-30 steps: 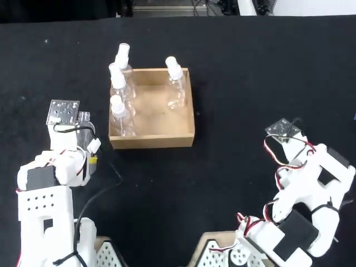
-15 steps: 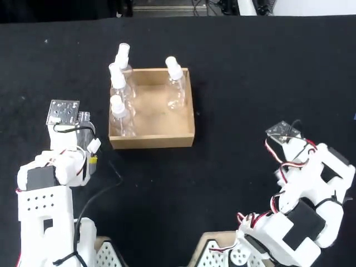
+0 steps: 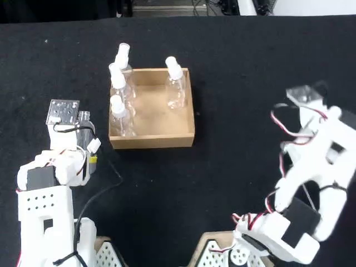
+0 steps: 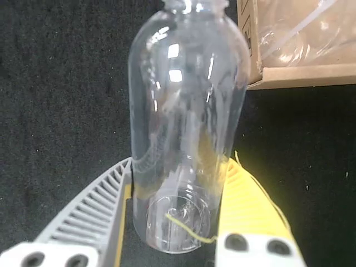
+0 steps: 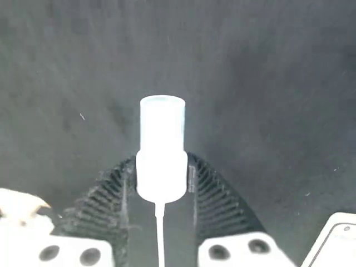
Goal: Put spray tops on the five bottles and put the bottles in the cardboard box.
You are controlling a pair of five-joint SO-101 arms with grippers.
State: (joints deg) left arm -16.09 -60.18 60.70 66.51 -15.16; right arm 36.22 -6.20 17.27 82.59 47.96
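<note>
left fingers (image 4: 250,211): pinching clear bottle (image 4: 186,111) | right fingers (image 5: 217,194): pinching spray top (image 5: 161,153) | cardboard box (image 4: 300,75): near bottle

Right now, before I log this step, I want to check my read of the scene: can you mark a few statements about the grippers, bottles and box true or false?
1. The left gripper is shut on a clear bottle. True.
2. The right gripper is empty. False: it grips a white spray top.
3. Four capped bottles stand at the cardboard box. True.
4. The cardboard box sits closer to the right gripper than to the left gripper. False: it is close beside the left gripper, with the right gripper well off to its other side.
</note>
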